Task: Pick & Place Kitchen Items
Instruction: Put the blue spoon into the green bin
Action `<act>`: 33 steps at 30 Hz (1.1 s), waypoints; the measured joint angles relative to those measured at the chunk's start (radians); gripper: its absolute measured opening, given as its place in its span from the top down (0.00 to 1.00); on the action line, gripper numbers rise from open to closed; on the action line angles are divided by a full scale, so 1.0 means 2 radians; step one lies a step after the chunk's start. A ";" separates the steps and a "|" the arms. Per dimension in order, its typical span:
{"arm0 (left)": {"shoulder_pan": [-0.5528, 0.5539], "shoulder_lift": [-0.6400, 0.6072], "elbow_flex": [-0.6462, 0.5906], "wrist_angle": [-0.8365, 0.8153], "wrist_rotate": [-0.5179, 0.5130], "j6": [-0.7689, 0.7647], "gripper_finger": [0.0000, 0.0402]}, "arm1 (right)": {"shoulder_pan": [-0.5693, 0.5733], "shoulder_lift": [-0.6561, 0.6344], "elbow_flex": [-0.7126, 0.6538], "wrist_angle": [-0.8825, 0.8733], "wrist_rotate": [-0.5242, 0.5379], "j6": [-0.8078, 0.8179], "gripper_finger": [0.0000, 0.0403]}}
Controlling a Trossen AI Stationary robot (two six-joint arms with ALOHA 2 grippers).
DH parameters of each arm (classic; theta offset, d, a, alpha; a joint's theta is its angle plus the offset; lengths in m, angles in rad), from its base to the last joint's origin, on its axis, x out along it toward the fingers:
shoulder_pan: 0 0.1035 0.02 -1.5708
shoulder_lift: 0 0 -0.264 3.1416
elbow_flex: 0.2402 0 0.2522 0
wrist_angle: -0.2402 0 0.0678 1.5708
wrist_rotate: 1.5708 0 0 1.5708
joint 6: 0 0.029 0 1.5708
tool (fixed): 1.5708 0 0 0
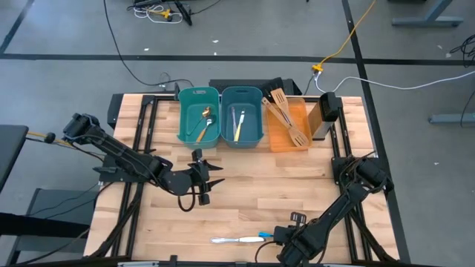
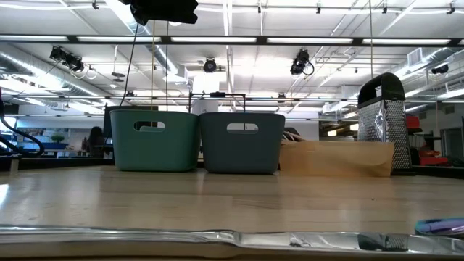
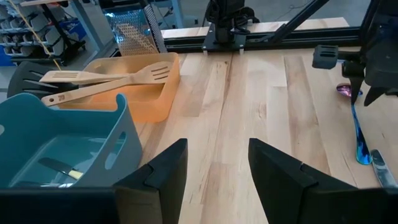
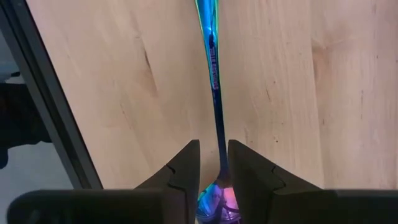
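A blue-handled purple spoon (image 1: 260, 237) lies flat on the table near its front edge, with a silver utensil (image 1: 226, 239) beside it. My right gripper (image 4: 214, 168) points down over the spoon. Its fingers stand narrowly apart on either side of the thin neck (image 4: 217, 140), just behind the purple bowl (image 4: 217, 200). I cannot see them touch it. The spoon (image 3: 359, 134) and this gripper (image 3: 367, 74) also show in the left wrist view. My left gripper (image 1: 211, 174) hangs open and empty above the middle of the table.
At the back stand two teal bins. The left bin (image 1: 198, 93) holds a gold spoon (image 1: 208, 113); the right bin (image 1: 243, 93) holds cream-handled cutlery (image 1: 239, 126). Beside them an orange tray (image 1: 297, 111) carries two wooden spatulas (image 1: 286, 119) and a black one (image 1: 276, 85), next to a grater (image 1: 326, 107).
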 joint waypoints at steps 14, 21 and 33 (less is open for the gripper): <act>0.000 0.000 0.000 -0.001 0.000 0.000 0.56 | 0.000 0.001 -0.029 0.028 -0.001 0.002 0.77; 0.000 0.000 0.000 -0.001 0.000 0.000 0.56 | 0.000 -0.003 -0.072 0.080 -0.016 0.004 0.77; 0.000 0.000 0.000 -0.002 0.000 0.000 0.56 | 0.000 -0.001 -0.075 0.081 -0.015 0.002 0.84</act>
